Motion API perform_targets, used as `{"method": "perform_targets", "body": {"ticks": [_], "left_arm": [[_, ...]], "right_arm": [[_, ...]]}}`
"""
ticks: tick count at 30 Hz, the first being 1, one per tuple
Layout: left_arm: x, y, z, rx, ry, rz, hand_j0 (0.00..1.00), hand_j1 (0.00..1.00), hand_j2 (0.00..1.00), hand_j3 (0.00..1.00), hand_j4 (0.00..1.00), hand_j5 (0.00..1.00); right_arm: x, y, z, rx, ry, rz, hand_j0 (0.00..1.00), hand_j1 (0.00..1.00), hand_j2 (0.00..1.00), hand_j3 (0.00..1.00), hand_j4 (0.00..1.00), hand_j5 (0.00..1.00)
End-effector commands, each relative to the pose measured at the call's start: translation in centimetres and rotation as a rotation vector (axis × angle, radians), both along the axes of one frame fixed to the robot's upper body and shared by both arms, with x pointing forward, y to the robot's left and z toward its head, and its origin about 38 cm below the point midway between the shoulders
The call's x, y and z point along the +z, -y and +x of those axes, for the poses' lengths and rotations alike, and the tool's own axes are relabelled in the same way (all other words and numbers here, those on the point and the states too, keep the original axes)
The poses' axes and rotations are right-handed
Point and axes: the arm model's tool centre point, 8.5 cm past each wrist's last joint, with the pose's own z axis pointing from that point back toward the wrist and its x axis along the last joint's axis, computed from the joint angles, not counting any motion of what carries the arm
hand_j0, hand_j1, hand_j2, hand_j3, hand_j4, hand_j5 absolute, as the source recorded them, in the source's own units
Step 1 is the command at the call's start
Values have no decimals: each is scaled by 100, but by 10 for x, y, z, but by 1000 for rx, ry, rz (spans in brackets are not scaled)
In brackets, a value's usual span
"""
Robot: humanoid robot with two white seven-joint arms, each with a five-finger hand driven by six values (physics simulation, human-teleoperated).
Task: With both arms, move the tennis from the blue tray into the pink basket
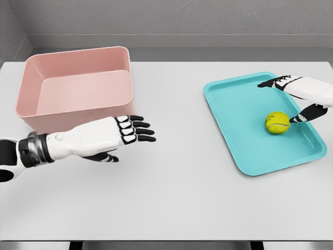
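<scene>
Over at the far right, the right hand point(299, 96) reaches in above the blue tray point(244, 156), its arm coming in from the picture's right edge. Its fingers are spread and grasp nothing: the black-tipped fingers point left over the tray's far end, while the thumb point(304, 114) angles down toward the tennis ball point(277, 123), its tip right at the ball's right side; whether it touches cannot be told. The ball, yellow-green with a pale seam, lies on the tray floor in its right half, just below and slightly left of the palm. The tray itself is a shallow teal rectangle with a raised rim, lying at a slant on the right half of the table point(177, 198). Well apart from it, on the left, the left hand point(125, 133) hovers over the table with its palm turned inward, fingers straight, close together and pointing right, thumb tucked underneath; it holds nothing. Its white forearm with a grey and black wrist band comes in from the lower left. Just behind that hand stands the pink basket point(31, 112), a deep box with rounded corners, at the table's far left. The tabletop is plain pale grey, and beyond its far edge lie a grey floor and wall.
</scene>
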Motion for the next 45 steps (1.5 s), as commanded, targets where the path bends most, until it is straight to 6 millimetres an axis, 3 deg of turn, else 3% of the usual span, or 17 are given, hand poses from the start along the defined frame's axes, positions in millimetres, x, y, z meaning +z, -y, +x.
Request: {"method": "perform_targets", "body": {"ticks": [1, 6, 9, 21, 23, 39, 45], "left_arm": [[-6, 0, -2, -10, -37, 44, 100, 100, 100, 100, 100, 100], [17, -11, 9, -12, -94, 103, 100, 100, 100, 100, 100, 100], [23, -6, 11, -50, -116, 127, 100, 100, 100, 100, 100, 100], [19, -2, 9, -65, -124, 140, 100, 100, 100, 100, 100, 100], [19, -3, 9, -64, -123, 143, 100, 100, 100, 100, 100, 100], [19, -2, 9, -64, -119, 138, 100, 100, 100, 100, 100, 100], [19, -2, 10, -63, -118, 137, 100, 100, 100, 100, 100, 100]], "right_arm": [[0, 0, 0, 0, 0, 4, 100, 100, 100, 100, 100, 100], [-9, -3, -2, 4, -14, 5, 100, 100, 100, 100, 100, 100], [-15, 0, -5, 9, -37, -17, 100, 100, 100, 100, 100, 100], [-24, 10, 0, -7, -141, -109, 100, 100, 100, 100, 100, 100], [-30, 0, 4, 8, -152, -137, 100, 100, 100, 100, 100, 100], [-47, 10, 13, -51, -194, -132, 100, 100, 100, 100, 100, 100], [-57, 0, 23, -42, -207, -133, 100, 100, 100, 100, 100, 100]]}}
